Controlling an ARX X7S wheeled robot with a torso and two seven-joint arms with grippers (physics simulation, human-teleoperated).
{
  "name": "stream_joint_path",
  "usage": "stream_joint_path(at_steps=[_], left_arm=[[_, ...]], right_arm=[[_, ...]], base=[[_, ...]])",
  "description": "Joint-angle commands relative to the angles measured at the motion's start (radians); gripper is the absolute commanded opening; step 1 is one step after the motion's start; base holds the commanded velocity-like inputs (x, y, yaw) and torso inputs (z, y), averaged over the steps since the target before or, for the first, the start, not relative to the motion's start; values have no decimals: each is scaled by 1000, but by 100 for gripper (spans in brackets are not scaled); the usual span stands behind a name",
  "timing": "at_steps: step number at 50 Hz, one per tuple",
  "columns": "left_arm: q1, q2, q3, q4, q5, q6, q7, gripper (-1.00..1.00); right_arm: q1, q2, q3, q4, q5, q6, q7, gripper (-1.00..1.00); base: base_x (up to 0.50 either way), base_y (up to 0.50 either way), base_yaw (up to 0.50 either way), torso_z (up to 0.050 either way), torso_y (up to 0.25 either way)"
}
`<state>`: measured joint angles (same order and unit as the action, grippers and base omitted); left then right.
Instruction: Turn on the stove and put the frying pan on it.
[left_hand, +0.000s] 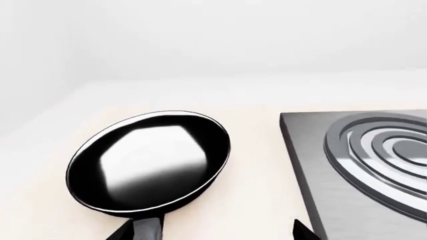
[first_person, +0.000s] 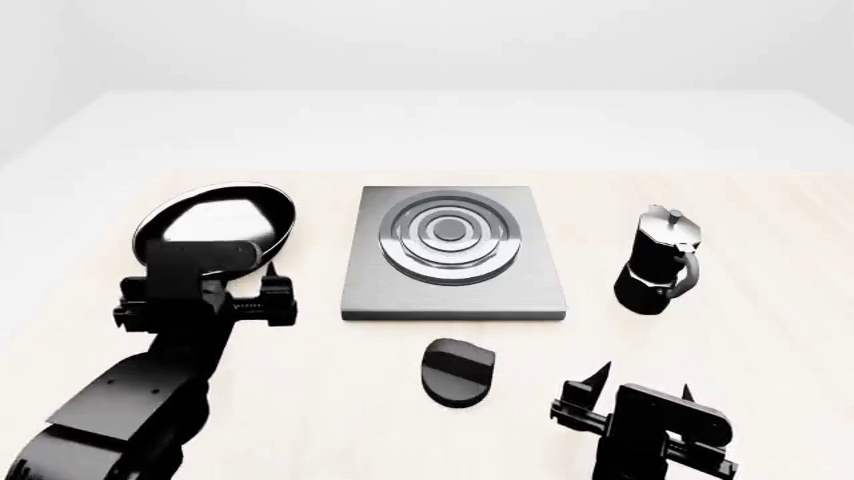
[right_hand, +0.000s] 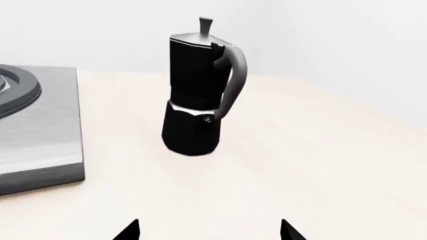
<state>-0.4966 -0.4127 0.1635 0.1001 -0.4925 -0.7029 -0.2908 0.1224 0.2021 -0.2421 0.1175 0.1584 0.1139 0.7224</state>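
The left gripper is seen with fingers spread, poised over the frying pan handle without gripping it. The right gripper is likewise spread and empty near the surface front edge. The stove lies centrally, its knob toward the front edge, the moka pot beside it.

Simulated kitchen tabletop: stove, frying pan, moka pot.

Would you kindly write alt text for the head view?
A flat square grey metal stove plate sits mid-table, a round shallow black frying pan beside it near the open left gripper, a black moka pot opposite, a black round knob in front.
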Motion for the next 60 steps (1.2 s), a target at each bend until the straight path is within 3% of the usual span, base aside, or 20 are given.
stream_joint_path(at_steps=[1, 33, 60], left_arm=[[-87, -31, 2, -70, -35, -101, 33, 100], [-245, -14, -36, -433, -33, -112, 60, 100], [-352, -15, 43, -648, 26, -101, 119, 100]], right_arm=[[4, 2, -4, 15, 2, -4, 2, 100], [16, 9, -21, 19, 7, 17, 12, 100], [24, 13, -34, 36, 9, 19, 20, 100]], base=[[0, 0, 0, 0, 0], [0, 0, 0, 0, 0], [0, 0, 0, 0, 0]])
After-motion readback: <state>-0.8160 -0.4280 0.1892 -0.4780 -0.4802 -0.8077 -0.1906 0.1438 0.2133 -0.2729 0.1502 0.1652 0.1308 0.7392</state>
